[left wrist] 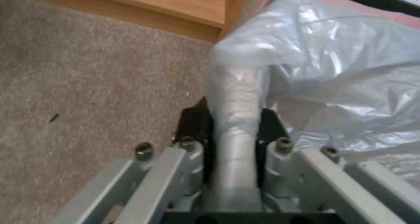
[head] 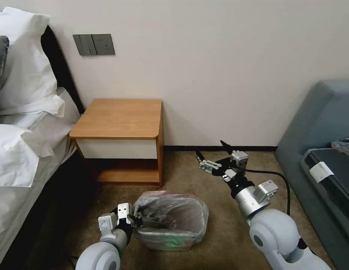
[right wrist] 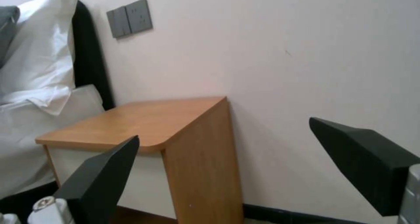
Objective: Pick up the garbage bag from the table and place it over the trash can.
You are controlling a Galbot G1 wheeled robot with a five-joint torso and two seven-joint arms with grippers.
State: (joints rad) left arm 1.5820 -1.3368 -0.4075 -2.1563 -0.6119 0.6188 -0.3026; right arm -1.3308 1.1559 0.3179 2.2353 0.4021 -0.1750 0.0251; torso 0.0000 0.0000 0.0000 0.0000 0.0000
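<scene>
Nearest, low on the carpet, the left gripper point(head: 137, 221) sits at the left side of the trash can point(head: 170, 243). Its fingers point(left wrist: 195, 125) are slightly open and opening around the fold of the garbage bag point(head: 170, 213) over the rim. The bag is already draped into and over the beige bin, its crinkled grey plastic spilling over the rim, a pinkish edge showing along the far side and a green glow low at the front. From the left wrist view the strip of garbage bag point(left wrist: 238, 119) runs straight up between the dark pads.

A little farther back and to the right, the right gripper point(head: 212, 150) hangs in the air above the carpet, its black fingers point(right wrist: 98, 176) spread wide and holding nothing, pointing toward the wall.

Beyond the bin stands the table point(head: 120, 118) against the wall beside the bed point(head: 20, 150), its wooden tabletop bare.
</scene>
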